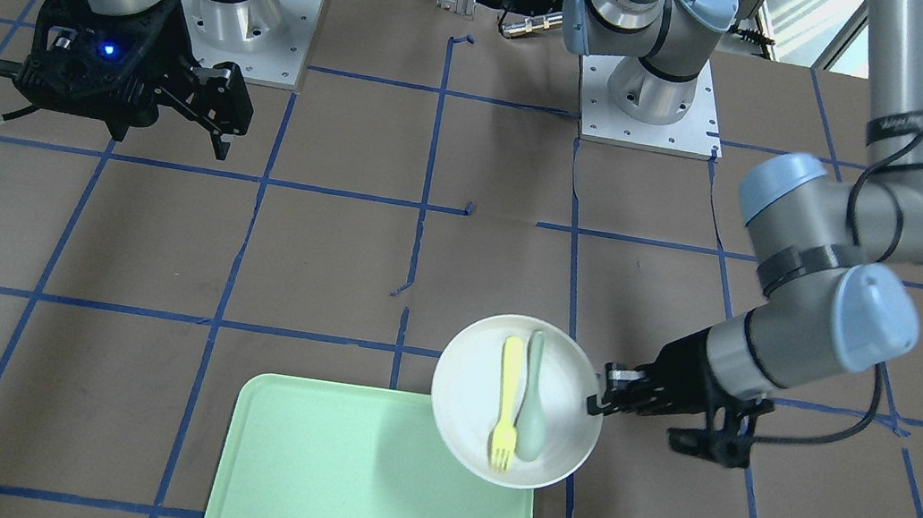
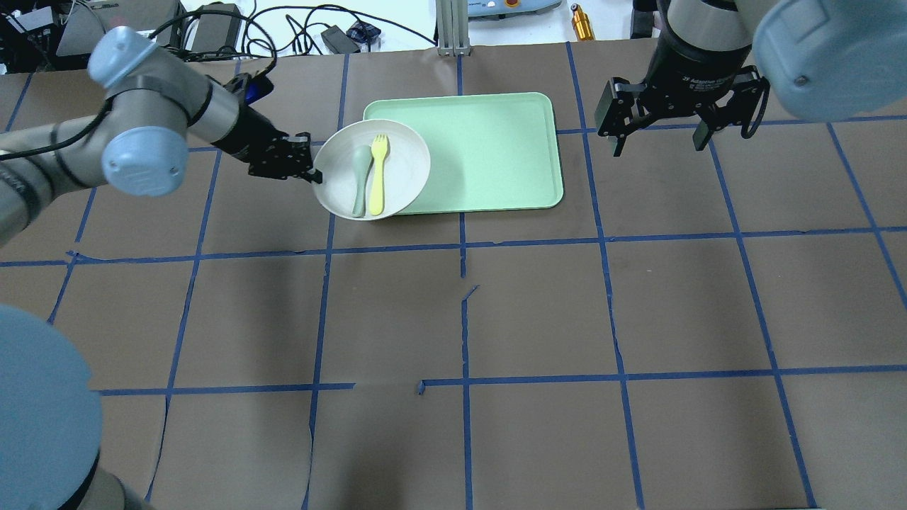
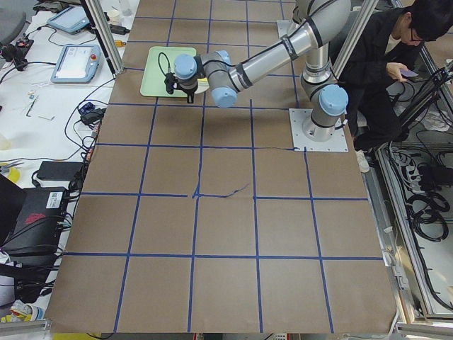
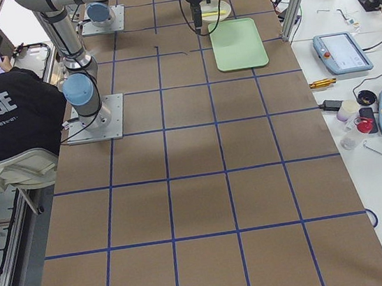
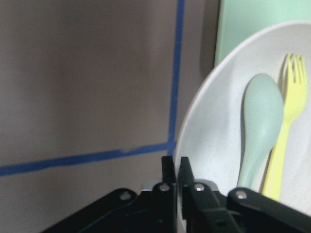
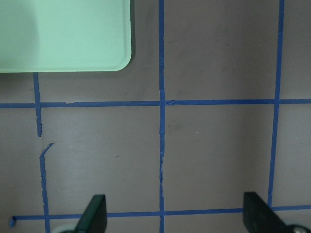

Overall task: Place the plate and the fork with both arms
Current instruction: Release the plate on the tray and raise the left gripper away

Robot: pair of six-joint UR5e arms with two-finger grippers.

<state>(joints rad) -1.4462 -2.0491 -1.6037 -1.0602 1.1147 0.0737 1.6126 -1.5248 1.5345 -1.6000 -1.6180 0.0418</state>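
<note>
**A:** What is the left hand (image 2: 312,174) doing?

**B:** Its two fingers are pressed together on the rim of the plate (image 2: 407,161), pinching it at the plate's left edge in the overhead view. The left wrist view shows the rim caught between the two black fingers at the bottom of the frame.

**A:** And where is the plate?

**B:** In the upper middle of the overhead view. Its right part overlaps the left side of the mint-green tray (image 2: 496,156), and the rest hangs out over the brown surface (image 2: 538,319). I cannot tell whether it touches the tray or is held just above it.

**A:** Where is the fork?

**B:** The fork (image 2: 378,177) lies inside the plate with its tines toward the top of the overhead frame. A grey-green spoon (image 2: 361,177) lies just beside it on its left, parallel, bowl end toward the top too. The two look close enough to touch along their handles.

**A:** What about the right hand?

**B:** The right hand (image 2: 657,145) is in the upper right of the overhead view, to the right of the tray and apart from it. Its fingers are spread wide and hold nothing. Its wrist view looks straight down on the surface with its blue tape lines (image 6: 161,103), and a corner of the tray shows in the upper left of that frame.
</note>
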